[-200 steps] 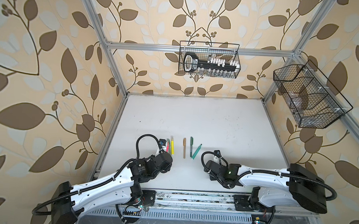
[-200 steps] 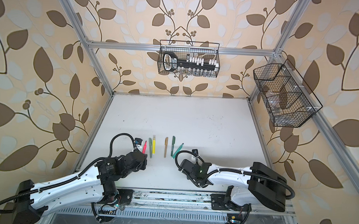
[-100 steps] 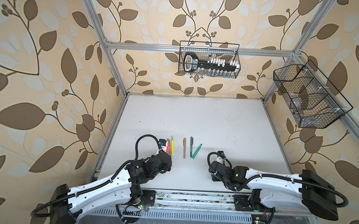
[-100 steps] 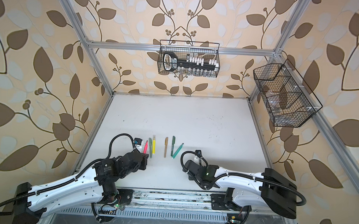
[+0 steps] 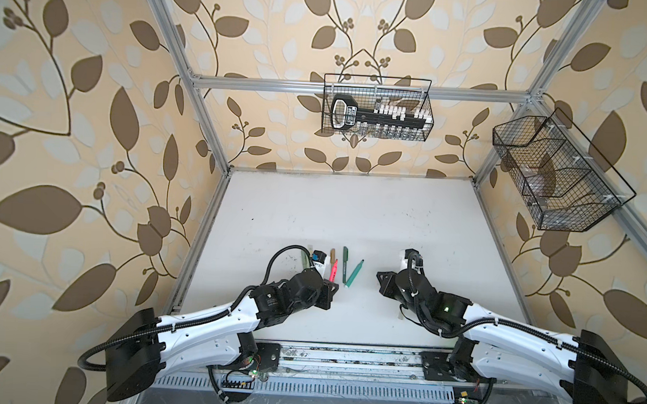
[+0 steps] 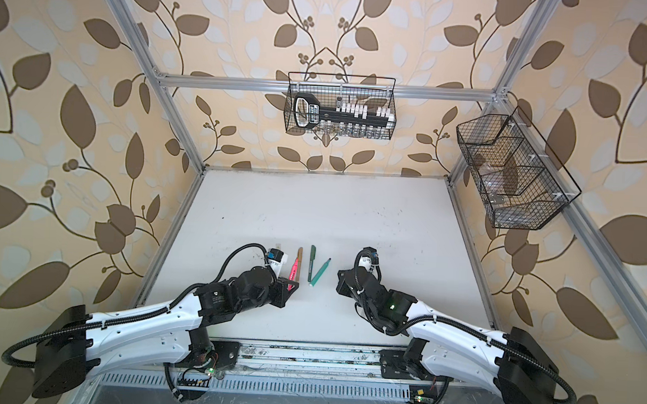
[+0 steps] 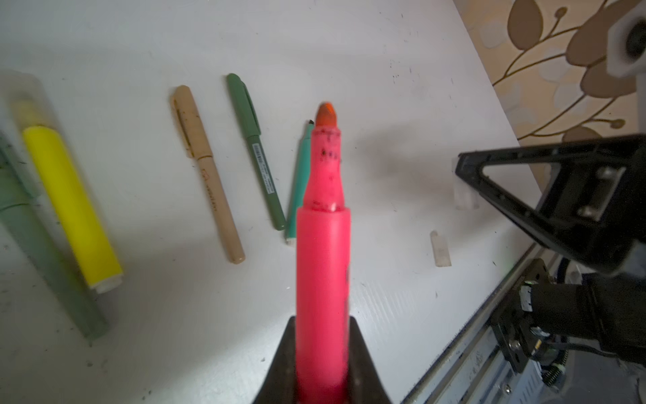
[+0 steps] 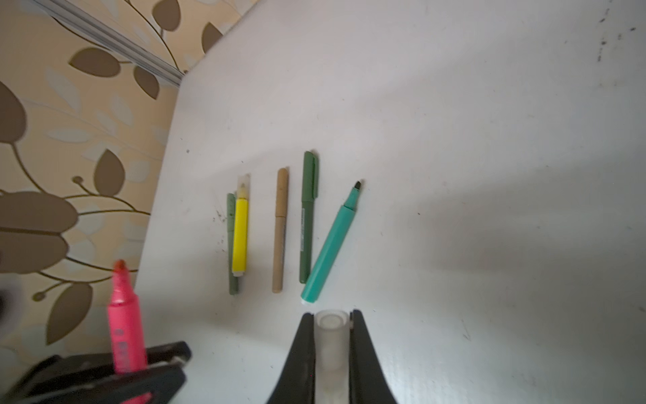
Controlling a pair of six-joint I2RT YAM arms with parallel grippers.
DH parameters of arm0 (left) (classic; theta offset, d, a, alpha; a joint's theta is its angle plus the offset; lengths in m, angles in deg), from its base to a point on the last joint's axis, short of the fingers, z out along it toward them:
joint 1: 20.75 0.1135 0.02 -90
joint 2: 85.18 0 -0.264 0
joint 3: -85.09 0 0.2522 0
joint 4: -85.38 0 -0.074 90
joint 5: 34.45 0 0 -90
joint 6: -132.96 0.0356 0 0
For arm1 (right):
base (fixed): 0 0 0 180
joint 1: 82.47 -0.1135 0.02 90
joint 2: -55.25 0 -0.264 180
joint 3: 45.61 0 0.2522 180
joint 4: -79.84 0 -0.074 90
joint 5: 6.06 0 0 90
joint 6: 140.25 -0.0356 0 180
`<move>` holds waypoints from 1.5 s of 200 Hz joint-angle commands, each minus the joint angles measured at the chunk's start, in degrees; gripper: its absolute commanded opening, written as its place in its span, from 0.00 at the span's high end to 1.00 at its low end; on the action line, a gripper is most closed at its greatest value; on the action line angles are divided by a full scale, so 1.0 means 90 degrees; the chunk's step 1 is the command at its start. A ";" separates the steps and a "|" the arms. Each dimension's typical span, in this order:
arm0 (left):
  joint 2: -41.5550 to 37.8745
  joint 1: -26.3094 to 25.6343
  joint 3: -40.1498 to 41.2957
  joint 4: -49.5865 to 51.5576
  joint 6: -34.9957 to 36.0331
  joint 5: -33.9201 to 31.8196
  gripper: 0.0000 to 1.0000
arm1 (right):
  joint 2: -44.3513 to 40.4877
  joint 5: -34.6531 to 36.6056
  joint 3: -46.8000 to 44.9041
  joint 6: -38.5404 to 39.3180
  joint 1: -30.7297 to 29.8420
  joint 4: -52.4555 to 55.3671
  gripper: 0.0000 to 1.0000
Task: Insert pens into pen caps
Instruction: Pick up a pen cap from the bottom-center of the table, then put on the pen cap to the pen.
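My left gripper (image 7: 321,320) is shut on an uncapped pink-red marker (image 7: 323,224), held above the table with its tip pointing away from the jaws; the marker (image 5: 334,269) also shows in both top views. My right gripper (image 8: 332,314) is shut on a clear pen cap (image 8: 330,335), open end outward, close to the teal-green marker (image 8: 332,252), which lies uncapped. On the table lie a dark green pen (image 8: 307,217), a tan pen (image 8: 280,231), a yellow marker (image 8: 240,238) wearing a clear cap, and a grey-green pen (image 8: 231,245). The two grippers (image 5: 329,285) (image 5: 381,284) face each other, apart.
A loose clear cap (image 7: 440,248) lies on the white table (image 5: 314,210) near its front edge. Wire baskets hang on the back wall (image 5: 376,107) and the right wall (image 5: 555,175). A metal rail runs along the front.
My left gripper has carried the pink-red marker rightward, out of the row of pens. My right gripper has closed on the clear cap and risen from the table front.
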 commanded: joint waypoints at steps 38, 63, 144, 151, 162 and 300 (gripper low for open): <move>0.0521 -0.0499 -0.0292 -0.1602 0.0146 0.0278 1.00 | -0.0258 -0.0082 0.0117 -0.0446 0.0025 -0.1245 0.98; 0.0689 -0.0767 -0.0323 -0.1931 0.0177 0.0100 1.00 | -0.0169 -0.0068 0.0119 -0.0558 -0.0065 -0.1682 0.99; 0.0939 -0.1111 -0.0438 -0.2230 0.0236 -0.0155 1.00 | 0.0130 0.0113 0.0339 -0.0631 -0.0345 -0.2183 1.00; 0.0960 -0.1121 -0.0442 -0.2230 0.0226 -0.0153 1.00 | 0.0130 0.0120 0.0331 -0.0625 -0.0350 -0.2189 1.00; 0.0979 -0.1138 -0.0436 -0.2226 0.0216 -0.0177 1.00 | 0.0115 0.0124 0.0337 -0.0628 -0.0357 -0.2181 1.00; 0.0931 -0.1226 -0.0229 -0.2249 0.0148 -0.0324 1.00 | -0.0330 0.0389 0.0426 -0.0271 -0.0342 -0.1754 1.00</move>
